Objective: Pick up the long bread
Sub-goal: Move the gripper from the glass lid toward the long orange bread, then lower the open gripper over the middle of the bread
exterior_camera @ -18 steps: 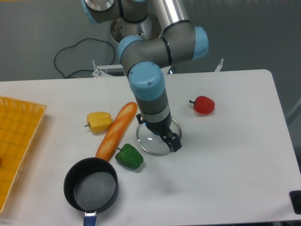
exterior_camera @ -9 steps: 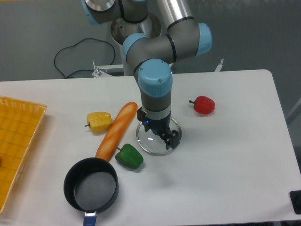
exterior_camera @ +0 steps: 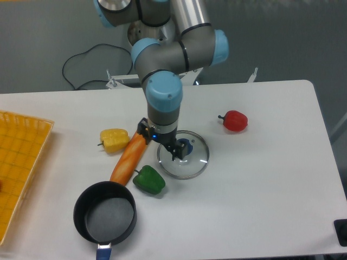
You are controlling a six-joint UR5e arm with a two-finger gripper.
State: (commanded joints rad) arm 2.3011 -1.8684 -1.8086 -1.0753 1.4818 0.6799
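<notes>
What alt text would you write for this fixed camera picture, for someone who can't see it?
A robot arm's open gripper hangs low over the upper end of a long bread lying on a white table. Around the loaf lie a yellow pepper, a green pepper, a glass lid and a black pan; a red pepper sits farther off.

The black two-finger gripper (exterior_camera: pixel 161 142) hangs open above the far end of the long orange-golden bread (exterior_camera: pixel 129 160).

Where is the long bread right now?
The bread lies slanted left of centre on the table, between the yellow pepper and the glass lid, its upper end under the gripper.
</notes>
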